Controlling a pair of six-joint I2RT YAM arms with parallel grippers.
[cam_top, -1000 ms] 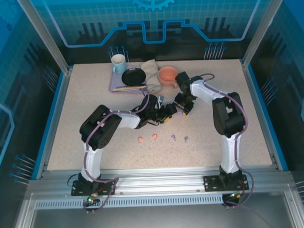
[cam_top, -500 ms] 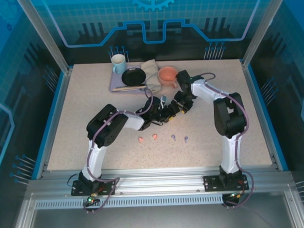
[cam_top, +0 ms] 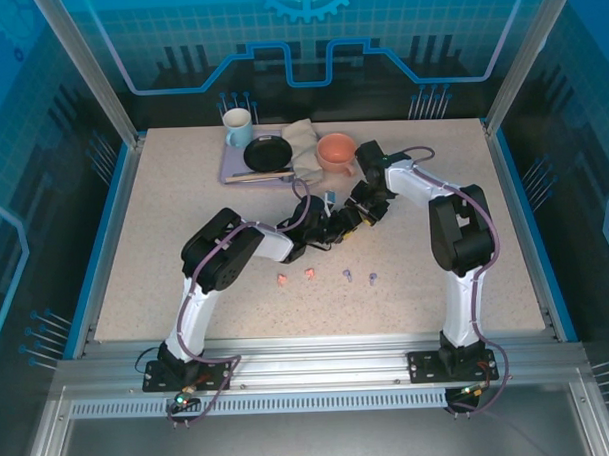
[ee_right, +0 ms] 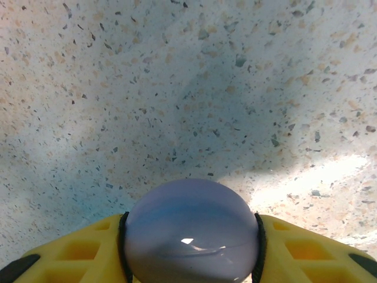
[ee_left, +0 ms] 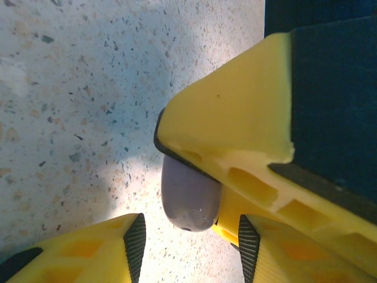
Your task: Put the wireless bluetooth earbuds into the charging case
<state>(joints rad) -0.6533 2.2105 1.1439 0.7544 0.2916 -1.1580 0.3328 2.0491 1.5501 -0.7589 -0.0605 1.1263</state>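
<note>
The speckled beige stone-look table is the stage here, and the action is bunched up mid-table. The right gripper is clamped on a glossy lilac rounded plastic charging case, which is pinched from both flanks. The left gripper is spread, with its black pads set either side of the case's free end. A sliver of daylight is left on one side. Contact on the other pad can't quite be made out, tbh.

Two tiny coral-pink earbuds and two tiny lilac-purple earbuds are laid in a row on the table nearer the bases, well apart from the case.

So lid-opening is probably what's being set up. For that to be done well, the left pinch should be landed on the lid half only and squared to it. The body should be held firm by the right, so the case isn't twisted or squirted loose. That shell looks slippery.
</note>
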